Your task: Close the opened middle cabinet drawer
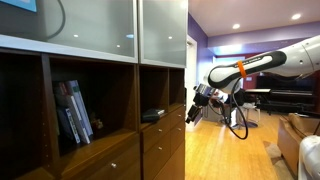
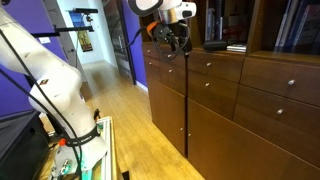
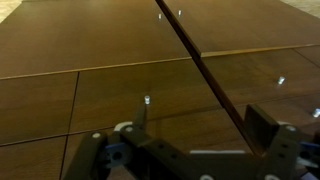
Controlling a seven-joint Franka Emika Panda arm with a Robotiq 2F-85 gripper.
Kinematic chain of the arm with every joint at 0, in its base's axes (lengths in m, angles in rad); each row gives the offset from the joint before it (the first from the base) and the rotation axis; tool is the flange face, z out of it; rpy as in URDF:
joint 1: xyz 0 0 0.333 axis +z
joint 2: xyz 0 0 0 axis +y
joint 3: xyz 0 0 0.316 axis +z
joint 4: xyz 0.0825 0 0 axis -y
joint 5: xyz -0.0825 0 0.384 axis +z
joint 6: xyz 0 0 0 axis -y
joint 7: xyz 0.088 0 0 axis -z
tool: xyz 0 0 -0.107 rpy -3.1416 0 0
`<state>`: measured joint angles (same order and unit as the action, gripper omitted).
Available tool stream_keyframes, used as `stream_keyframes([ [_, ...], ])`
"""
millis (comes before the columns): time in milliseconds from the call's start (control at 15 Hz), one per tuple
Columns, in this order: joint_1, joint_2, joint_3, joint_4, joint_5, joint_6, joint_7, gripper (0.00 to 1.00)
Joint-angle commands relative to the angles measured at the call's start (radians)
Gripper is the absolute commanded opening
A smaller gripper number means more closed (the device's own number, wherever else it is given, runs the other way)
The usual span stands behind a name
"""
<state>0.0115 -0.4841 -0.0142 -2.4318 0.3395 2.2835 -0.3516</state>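
Tool (image 2: 178, 42) spread wide, just off the cabinet (image 2: 270, 90) front. Middle cabinet drawer (image 3: 60, 100) looks nearly flush, its knob (image 3: 147, 100) dead ahead. Risk: an off-centre shove skews the drawer, or a finger snags the knob.

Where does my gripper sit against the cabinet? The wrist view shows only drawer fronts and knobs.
Observer: The gripper hangs before the cabinet, about level with the open shelf above the drawer fronts.
Operator: Anything on that shelf?
Observer: A flat dark object lies there, close to the gripper.
Operator: What's higher up?
Observer: Only frosted glass doors.
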Motion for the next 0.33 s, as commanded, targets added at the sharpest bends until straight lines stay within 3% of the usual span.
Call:
stream_keyframes([
  [0, 0.038, -0.019, -0.037, -0.004, -0.021, 0.0, 0.017, 1.0],
  [267, 0.041, -0.054, -0.045, -0.022, -0.022, -0.003, 0.019, 1.0],
])
